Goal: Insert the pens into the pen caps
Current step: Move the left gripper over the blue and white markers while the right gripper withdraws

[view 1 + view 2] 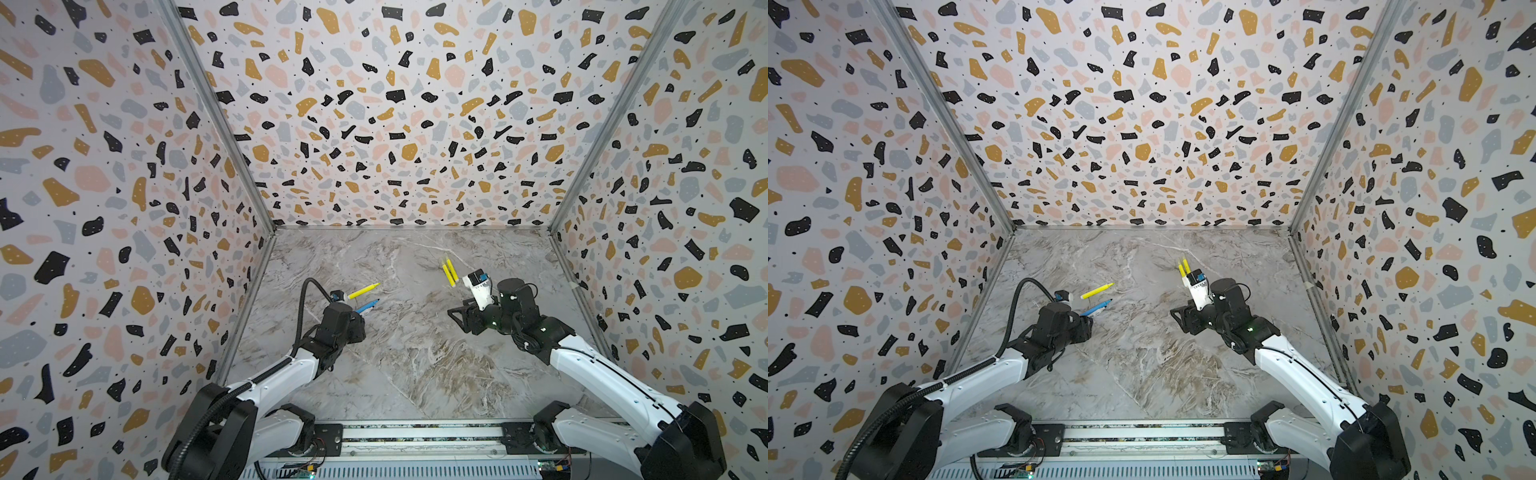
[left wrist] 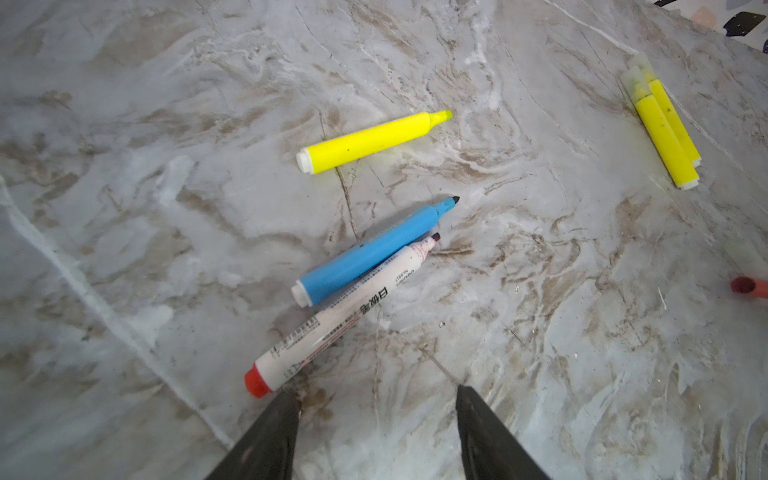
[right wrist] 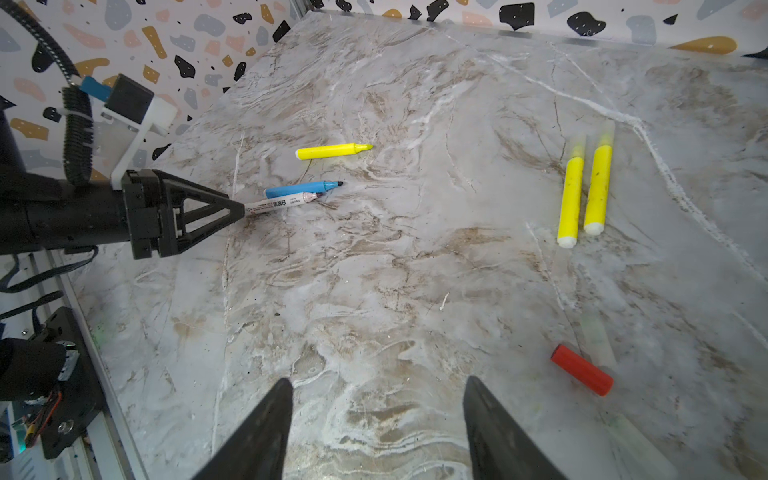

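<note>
— Left hand (image 2: 376, 395) part open, empty, just at the red end of the white-barrelled marker (image 2: 340, 316) on the bench (image 2: 124, 124), blue marker (image 2: 370, 249) touching it.
— Might snag both. Right hand (image 3: 378, 379) likewise open, empty, near the red cap (image 3: 582, 370); could roll away if nudged.

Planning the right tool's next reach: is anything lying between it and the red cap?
Nothing visible does. Only bare marble table lies between the open right tool and the red cap; a pale cap lies beside it, on its far side.
</note>
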Motion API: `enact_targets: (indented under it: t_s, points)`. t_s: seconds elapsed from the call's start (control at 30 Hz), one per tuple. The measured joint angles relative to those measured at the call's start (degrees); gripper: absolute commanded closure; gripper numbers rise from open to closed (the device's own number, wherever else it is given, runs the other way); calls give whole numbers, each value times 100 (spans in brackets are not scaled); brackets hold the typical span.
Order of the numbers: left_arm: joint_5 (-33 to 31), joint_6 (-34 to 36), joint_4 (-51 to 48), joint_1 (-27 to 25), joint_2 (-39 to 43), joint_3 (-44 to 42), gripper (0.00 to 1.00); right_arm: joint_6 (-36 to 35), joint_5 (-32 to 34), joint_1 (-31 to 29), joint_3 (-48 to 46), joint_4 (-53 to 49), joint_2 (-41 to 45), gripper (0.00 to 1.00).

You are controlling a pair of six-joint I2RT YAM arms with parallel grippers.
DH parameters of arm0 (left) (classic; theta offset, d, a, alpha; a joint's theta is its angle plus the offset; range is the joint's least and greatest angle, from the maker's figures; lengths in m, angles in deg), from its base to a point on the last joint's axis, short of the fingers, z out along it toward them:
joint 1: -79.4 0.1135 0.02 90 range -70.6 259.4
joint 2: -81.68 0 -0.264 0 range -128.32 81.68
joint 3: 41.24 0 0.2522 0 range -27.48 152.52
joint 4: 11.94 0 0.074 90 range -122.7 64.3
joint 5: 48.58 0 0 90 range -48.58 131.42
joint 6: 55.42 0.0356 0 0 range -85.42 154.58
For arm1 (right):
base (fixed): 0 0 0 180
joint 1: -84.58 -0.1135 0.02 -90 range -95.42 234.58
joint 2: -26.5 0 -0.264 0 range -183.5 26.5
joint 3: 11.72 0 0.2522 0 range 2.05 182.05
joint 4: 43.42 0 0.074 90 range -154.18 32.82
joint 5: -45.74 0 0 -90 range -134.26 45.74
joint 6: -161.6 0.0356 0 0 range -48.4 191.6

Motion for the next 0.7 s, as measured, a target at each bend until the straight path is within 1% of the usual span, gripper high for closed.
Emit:
enact_targets:
  t_s: [0.27, 0.53, 0.7]
  points:
    - [83, 162, 164, 208, -614, 332, 39, 61, -72, 0, -92, 48, 190, 34]
    - [107, 315, 197, 225, -1121, 474, 41, 133, -162, 0, -293, 136, 210, 34]
    - [105, 382, 273, 229, -1287, 605, 41, 173, -199, 0, -334, 188, 210, 34]
